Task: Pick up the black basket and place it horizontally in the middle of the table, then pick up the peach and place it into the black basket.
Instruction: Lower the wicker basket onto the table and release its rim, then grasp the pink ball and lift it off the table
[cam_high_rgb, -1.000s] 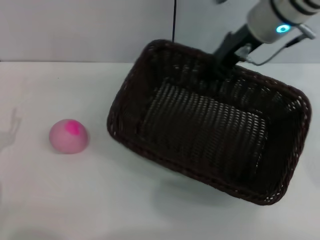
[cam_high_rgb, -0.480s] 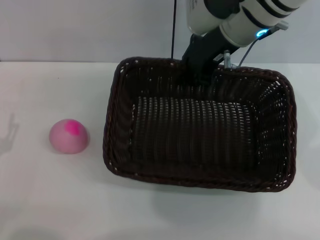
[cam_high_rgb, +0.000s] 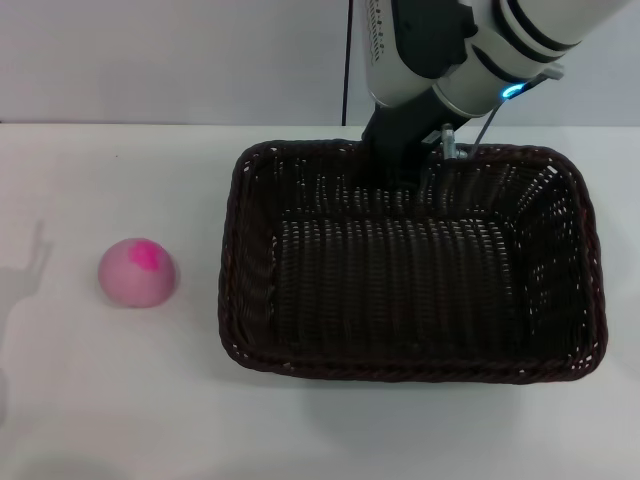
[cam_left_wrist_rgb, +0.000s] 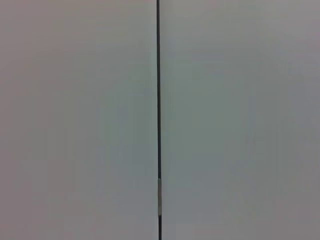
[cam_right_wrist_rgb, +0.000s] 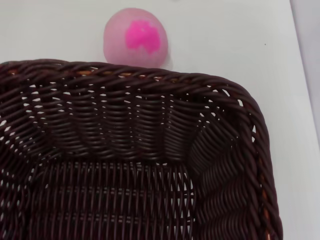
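Right gripper (cam_high_rgb: 405, 175) sat at the far rim of the black basket (cam_high_rgb: 410, 265), left of that rim's midpoint. Basket lay below and in front of it, long side across the table (cam_high_rgb: 120, 400), flat on it. The peach (cam_high_rgb: 138, 272) sat on the table well to the gripper's left and nearer the robot, apart from the basket's left wall.

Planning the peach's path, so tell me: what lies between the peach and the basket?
Only bare white table separates the peach from the basket, as the head view shows.
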